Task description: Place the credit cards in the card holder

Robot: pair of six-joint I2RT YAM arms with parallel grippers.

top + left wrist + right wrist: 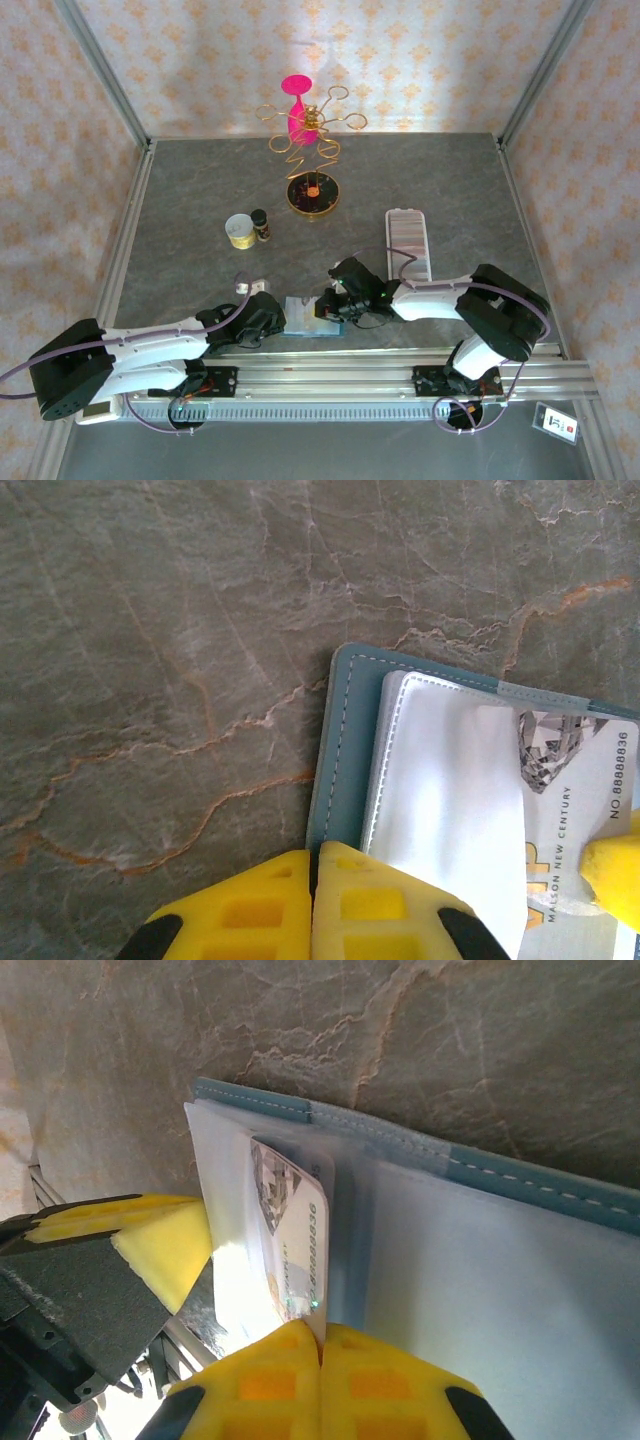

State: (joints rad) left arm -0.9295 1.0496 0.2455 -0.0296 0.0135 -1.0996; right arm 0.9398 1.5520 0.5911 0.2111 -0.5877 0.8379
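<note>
A teal folding wallet (305, 317) lies open near the table's front edge, between both grippers. My left gripper (315, 865) is shut on the wallet's teal cover edge (345, 750). A silvery-white credit card (292, 1235) with a diamond picture and printed number sticks out of the wallet's clear sleeve (450, 800). My right gripper (322, 1345) is shut on that card's near edge. The card (580, 780) also shows in the left wrist view, beside one right fingertip (615, 875). The long whitish ridged card holder (408, 243) lies further back on the right, apart from both grippers.
A gold wire stand (312, 140) with a pink piece stands at the back centre. A yellow and white cup (239, 230) and a small dark bottle (261, 225) sit left of centre. An aluminium rail (350, 362) runs along the near edge in front of the wallet.
</note>
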